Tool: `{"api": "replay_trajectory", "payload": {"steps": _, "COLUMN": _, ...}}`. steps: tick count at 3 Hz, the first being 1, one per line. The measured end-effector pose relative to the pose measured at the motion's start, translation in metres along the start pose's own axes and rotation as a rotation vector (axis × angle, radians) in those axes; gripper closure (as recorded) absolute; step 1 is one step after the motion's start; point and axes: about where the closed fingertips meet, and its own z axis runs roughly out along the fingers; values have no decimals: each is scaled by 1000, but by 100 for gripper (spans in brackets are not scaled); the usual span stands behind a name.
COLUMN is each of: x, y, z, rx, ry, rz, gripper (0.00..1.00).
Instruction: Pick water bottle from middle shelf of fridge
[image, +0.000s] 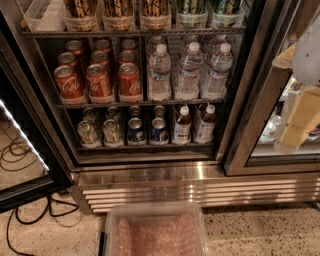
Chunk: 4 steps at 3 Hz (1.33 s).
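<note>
Tool (298, 122) right of fridge (150, 176), grip open | risk: water bottle (159, 74) packed tight on middle shelf (100, 105); I may topple its neighbours (189, 75).

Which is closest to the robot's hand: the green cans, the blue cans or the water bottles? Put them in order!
The hand hangs at the far right.
1. Water bottles, middle shelf, right side.
2. Blue cans, bottom shelf, middle.
3. Green cans, bottom shelf, far left.
</note>
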Motion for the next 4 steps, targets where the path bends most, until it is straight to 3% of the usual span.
{"api": "replay_trajectory", "payload": {"steps": 1, "x": 0, "y": 0, "z": 0, "rx": 0, "ry": 0, "rz": 0, "gripper": 0}}
{"api": "replay_trajectory", "payload": {"steps": 2, "x": -13, "y": -4, "z": 28, "rx": 0, "ry": -66, "rz": 38, "gripper": 0}}
{"api": "replay_trajectory", "payload": {"steps": 3, "x": -41, "y": -7, "z": 101, "rx": -54, "ry": -184, "rz": 109, "gripper": 0}}
{"api": "replay_trajectory", "payload": {"steps": 4, "x": -70, "y": -25, "z": 139, "rx": -56, "ry": -289, "rz": 112, "gripper": 0}}
